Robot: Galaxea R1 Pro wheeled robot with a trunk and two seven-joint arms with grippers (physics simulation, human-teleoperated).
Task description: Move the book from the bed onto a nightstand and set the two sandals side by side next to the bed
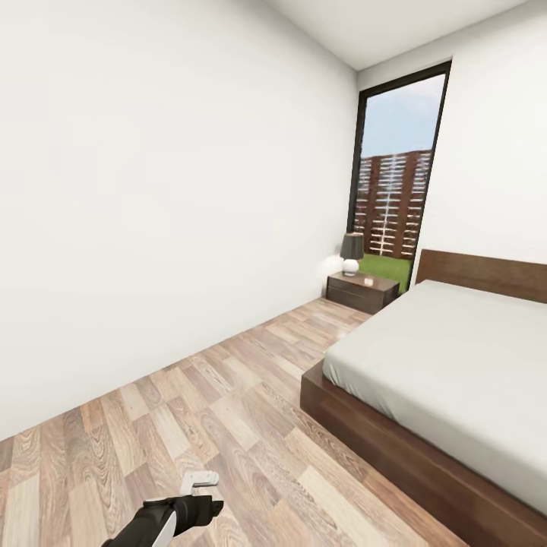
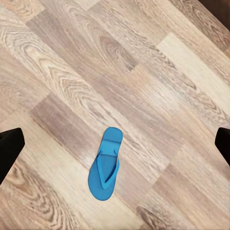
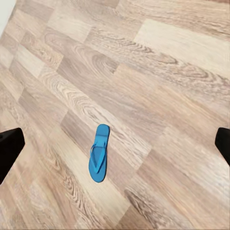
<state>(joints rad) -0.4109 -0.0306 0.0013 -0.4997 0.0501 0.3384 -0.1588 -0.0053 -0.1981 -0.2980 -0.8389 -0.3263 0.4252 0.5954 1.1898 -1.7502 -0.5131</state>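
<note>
The bed (image 1: 456, 357), with its dark wood frame and pale mattress, fills the right of the head view; the part of the mattress I see is bare and the book is out of view. A dark nightstand (image 1: 362, 291) stands beyond the bed's near corner by the window. One blue sandal (image 2: 106, 164) lies flat on the wood floor below my left gripper (image 2: 116, 146), whose fingers (image 2: 9, 148) are spread wide. A blue sandal (image 3: 98, 153) also lies under my open right gripper (image 3: 116, 146). I cannot tell whether it is the same one.
A small lamp (image 1: 351, 253) with a dark shade sits on the nightstand. A tall window (image 1: 395, 182) is behind it. A white wall (image 1: 152, 190) runs along the left, with a strip of wood floor (image 1: 228, 395) between it and the bed. My left arm (image 1: 171, 518) hangs low at the front.
</note>
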